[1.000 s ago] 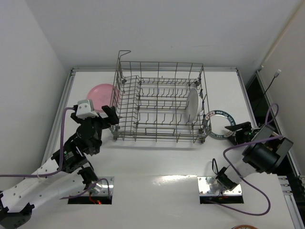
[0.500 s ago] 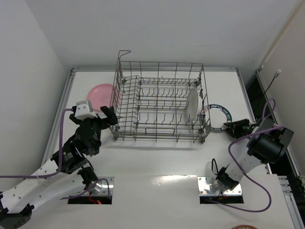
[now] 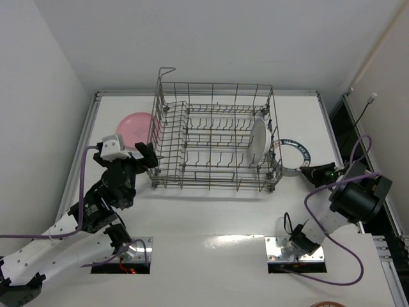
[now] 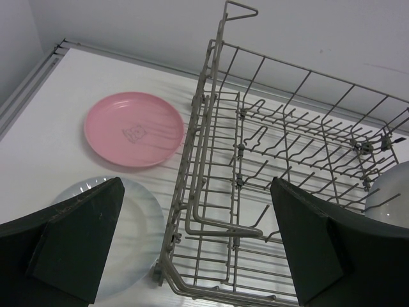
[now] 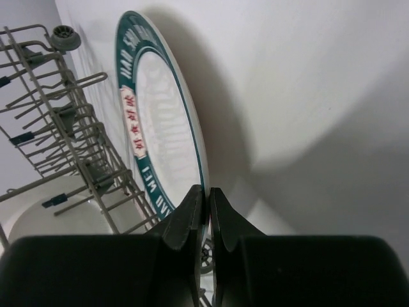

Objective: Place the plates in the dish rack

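1. White worktop [image 3: 211,211] spreads below the left fingers [image 3: 146,150] and the right fingers [image 3: 308,170].
2. Grey rail [image 3: 80,153] runs left of the left fingers.
3. White plug [image 3: 372,98] on a black wire sits well beyond the right fingers, by the wall [image 3: 391,57].

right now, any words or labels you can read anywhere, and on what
On the rimmed plate, dark band: white lettering, too skewed to read.
Same plate: red characters, too blurred.
On the pink plate: a centre mark, too small.
Nothing else written.
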